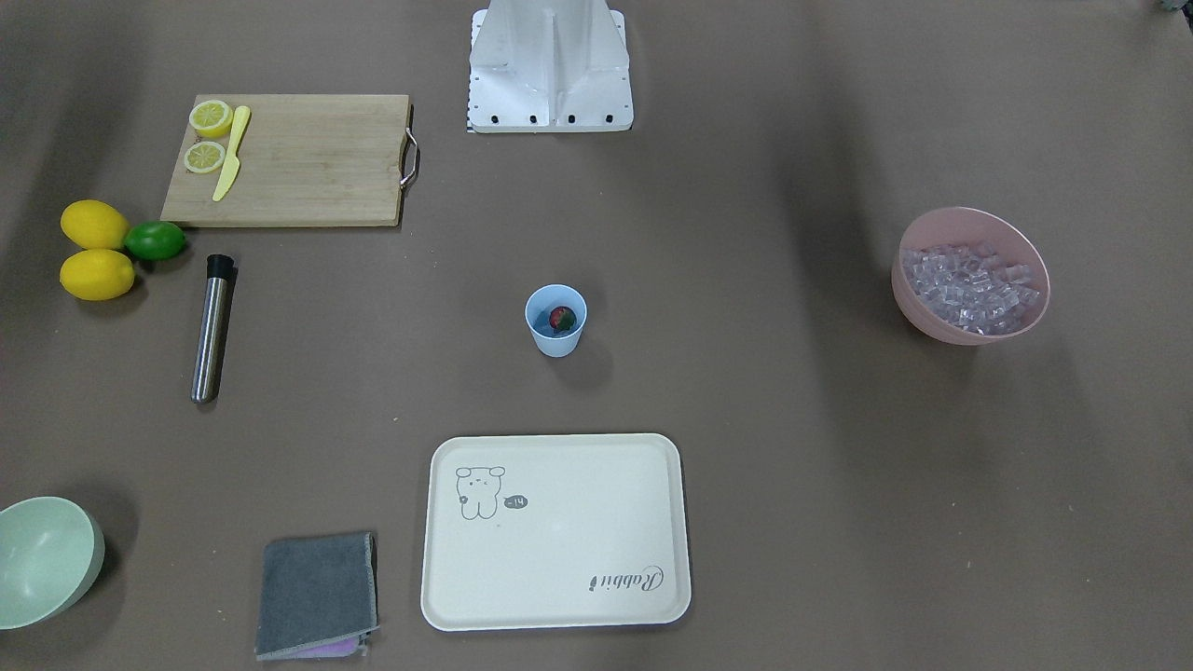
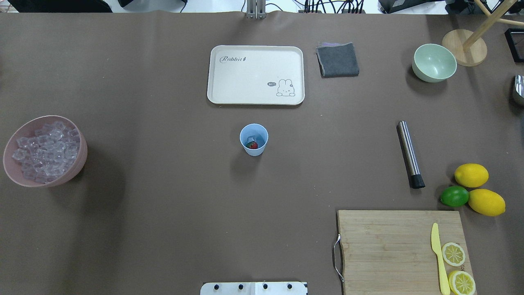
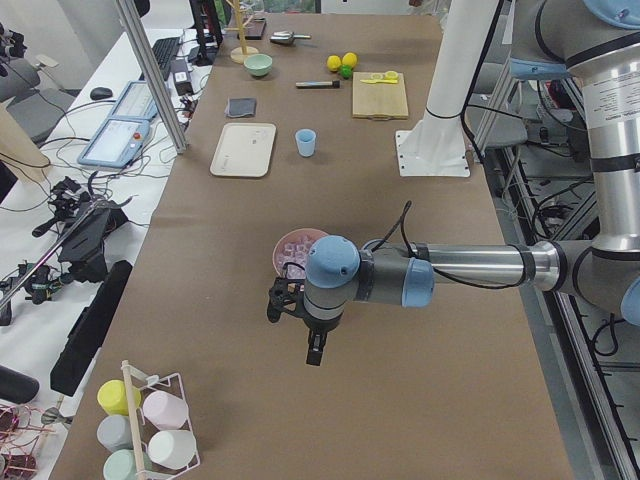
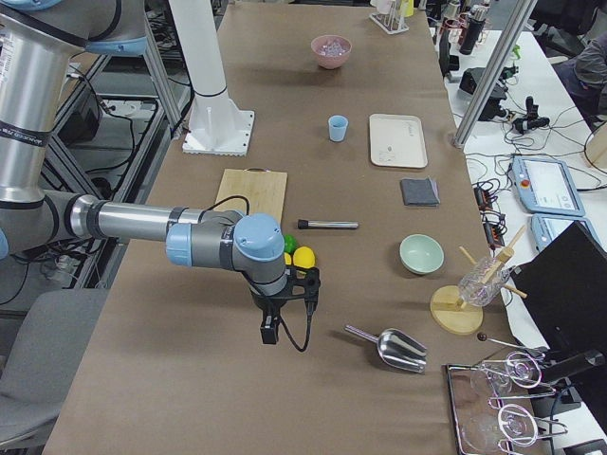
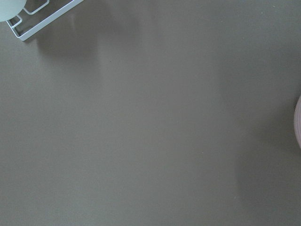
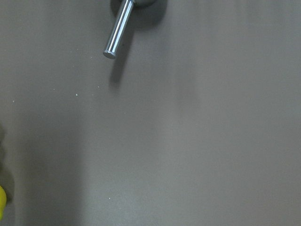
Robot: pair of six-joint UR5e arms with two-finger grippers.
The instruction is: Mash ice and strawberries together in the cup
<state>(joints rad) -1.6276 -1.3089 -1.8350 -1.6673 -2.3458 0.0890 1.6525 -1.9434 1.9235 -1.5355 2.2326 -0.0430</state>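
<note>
The light-blue cup (image 1: pixel 556 320) sits mid-table with 1 strawberry (image 1: pixel 561 319) down in it, and from overhead there looks to be a clear cube in there too, though I can't be sure. The rest of the ice (image 1: pixel 969 284) is heaped in the pink bowl (image 1: pixel 1018 328), way too many cubes to count. My read is that the filling is done or nearly so and the mashing hasn't started, since the steel muddler (image 1: pixel 212 328) lies flat, well apart from the cup. Next up is probably grabbing that muddler around its shaft, standing it up and pressing it into the cup without tipping it. The right gripper (image 4: pixel 270 330) hangs near the lemons and the left gripper (image 3: pixel 313 350) near the pink bowl. For both, I can't tell how the fingers are set. Count: 1 cup mid-table, 1 muddler, 1 tray (image 1: pixel 555 596), 1 cutting board (image 1: pixel 308 163), 1 yellow knife (image 1: pixel 231 154), 2 lemon halves (image 1: pixel 211 118), 2 whole lemons (image 1: pixel 94 225), 1 lime (image 1: pixel 156 240), 1 green bowl (image 1: pixel 37 559), 1 grey cloth (image 1: pixel 315 593).
</note>
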